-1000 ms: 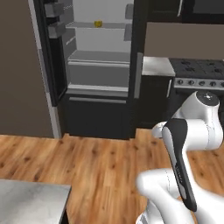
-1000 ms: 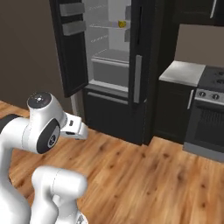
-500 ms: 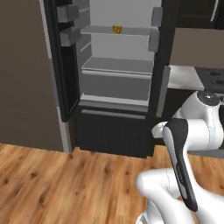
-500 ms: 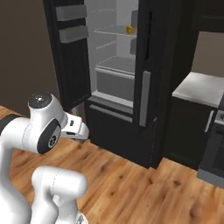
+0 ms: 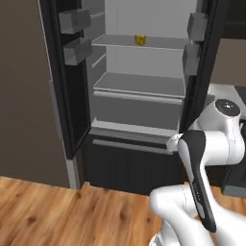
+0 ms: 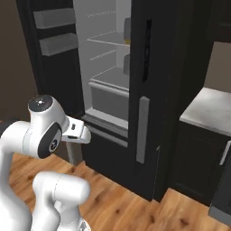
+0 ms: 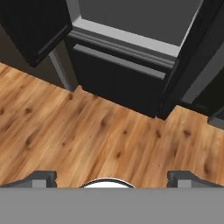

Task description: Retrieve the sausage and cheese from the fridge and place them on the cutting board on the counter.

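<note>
Jaws spread wide over wooden floor (image 7: 87, 131), cheese (image 5: 139, 39) on fridge (image 5: 139, 91) shelf, well apart

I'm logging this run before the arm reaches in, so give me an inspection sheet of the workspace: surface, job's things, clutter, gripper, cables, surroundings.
Surface: wooden floor before the fridge; a piece of counter to its right.
Job's things: fridge doors open; cheese on an upper shelf. Sausage and cutting board: nothing seen.
Clutter: nothing seen.
Gripper: gripper pointing down at the floor, fingers spread wide, holding nothing.
Cables: nothing seen.
Surroundings: grey door bins, brown panel left of the fridge.
</note>
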